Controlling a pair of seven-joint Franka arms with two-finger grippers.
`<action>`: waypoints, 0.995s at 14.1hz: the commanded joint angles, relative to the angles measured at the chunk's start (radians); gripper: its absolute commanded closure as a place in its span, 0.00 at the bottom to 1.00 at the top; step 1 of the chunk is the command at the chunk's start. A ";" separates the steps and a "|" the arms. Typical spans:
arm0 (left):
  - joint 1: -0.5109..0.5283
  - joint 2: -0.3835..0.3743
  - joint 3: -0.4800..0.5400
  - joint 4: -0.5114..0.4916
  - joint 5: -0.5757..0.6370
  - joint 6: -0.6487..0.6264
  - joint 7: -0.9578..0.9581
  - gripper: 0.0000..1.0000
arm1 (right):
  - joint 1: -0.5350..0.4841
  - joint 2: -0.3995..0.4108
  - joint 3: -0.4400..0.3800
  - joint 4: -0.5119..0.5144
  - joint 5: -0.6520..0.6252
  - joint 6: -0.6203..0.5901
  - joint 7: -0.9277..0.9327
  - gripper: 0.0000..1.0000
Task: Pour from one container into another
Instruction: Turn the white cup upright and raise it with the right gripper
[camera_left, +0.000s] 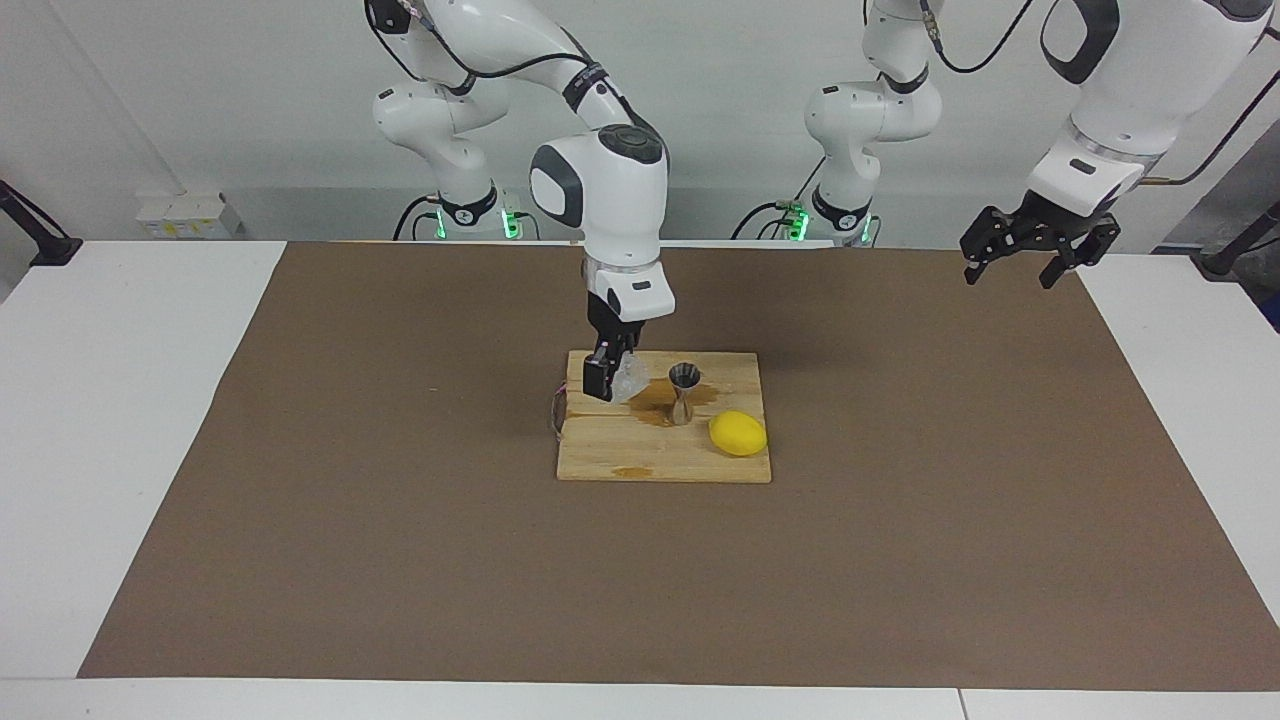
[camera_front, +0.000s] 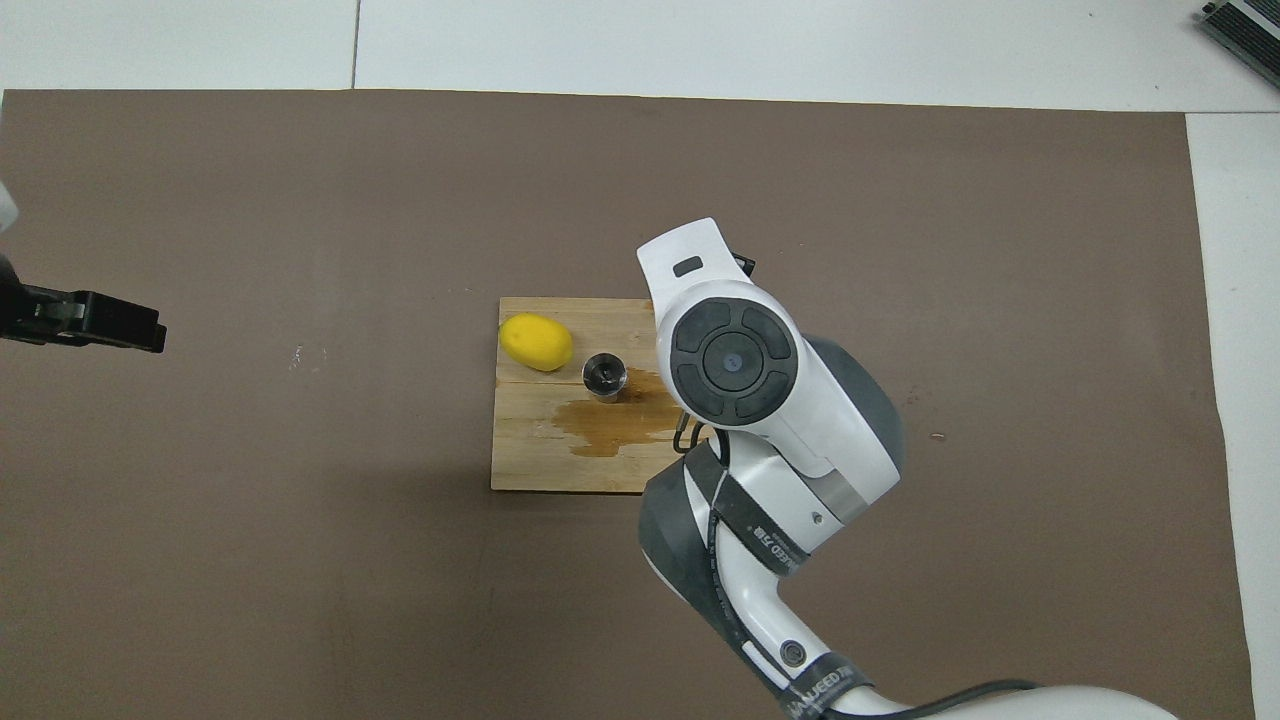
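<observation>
1. Right gripper (camera_left: 612, 380) pinches the glass tumbler (camera_left: 628, 378) over the wooden board (camera_left: 620, 455), tilted, apparently clear of the surface.
2. Jigger (camera_left: 684, 392) stands upright on the board amid a brown spill (camera_front: 610, 425), beside the lemon (camera_left: 738, 433); some liquid evidently missed.
3. Left gripper (camera_left: 1035, 243) waits aside, fingers spread, keeping the workspace unobstructed.
</observation>
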 joint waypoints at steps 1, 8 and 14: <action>-0.009 -0.007 0.005 -0.016 -0.004 0.016 -0.008 0.00 | -0.036 -0.036 0.010 -0.046 0.068 0.038 -0.068 0.50; -0.011 -0.006 0.005 -0.016 -0.004 0.018 -0.010 0.00 | -0.134 -0.109 0.010 -0.162 0.229 0.136 -0.231 0.50; -0.020 -0.004 0.005 -0.016 -0.004 0.018 -0.014 0.00 | -0.229 -0.138 0.010 -0.266 0.471 0.202 -0.505 0.50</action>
